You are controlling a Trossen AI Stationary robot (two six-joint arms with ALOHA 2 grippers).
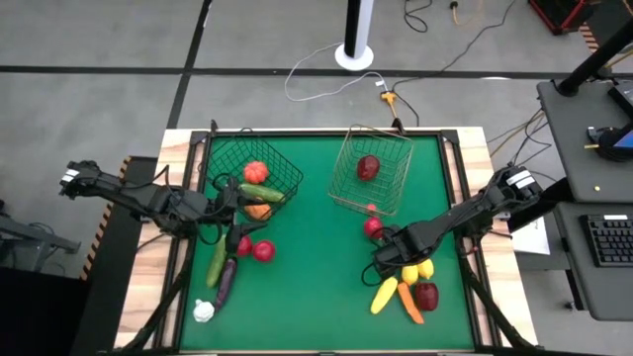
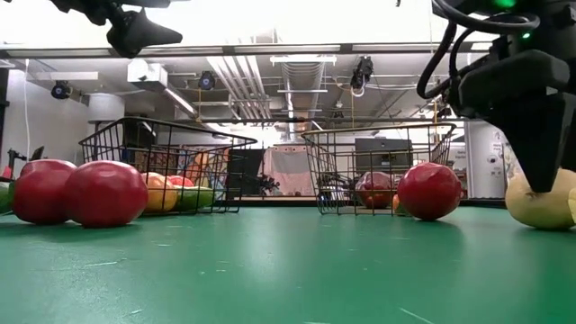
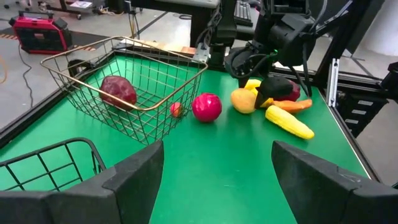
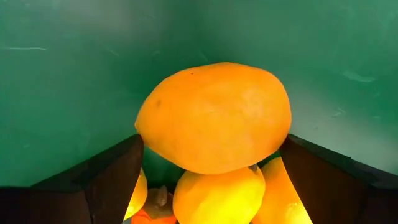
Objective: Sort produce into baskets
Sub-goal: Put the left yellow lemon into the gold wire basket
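The dark wire basket (image 1: 289,174) at the far left holds a red-orange fruit (image 1: 255,171), a green cucumber (image 1: 262,193) and an orange piece. The pale wire basket (image 1: 346,163) at the far middle holds a dark red fruit (image 1: 368,166). My left gripper (image 1: 237,213) is open and empty above the table, beside the dark basket's near side. My right gripper (image 1: 391,262) is open and points down at the right-hand produce pile. Its fingers stand on either side of a yellow-orange fruit (image 4: 214,118) that rests on the table. My right gripper comes from above with one fingertip (image 4: 121,171) at each side of the yellow-orange fruit's widest part (image 4: 149,134). The fruit sits on the green table against other yellow pieces. I cannot tell whether the fingertips touch it.
Near the right gripper lie more yellow fruit (image 1: 425,267), a long yellow piece (image 1: 384,295), a carrot (image 1: 411,305), a red apple (image 1: 426,295) and a red fruit (image 1: 373,226). At the near left lie two red fruits (image 1: 263,251), a green piece (image 1: 216,262), a purple aubergine (image 1: 226,280) and a white piece (image 1: 204,311).
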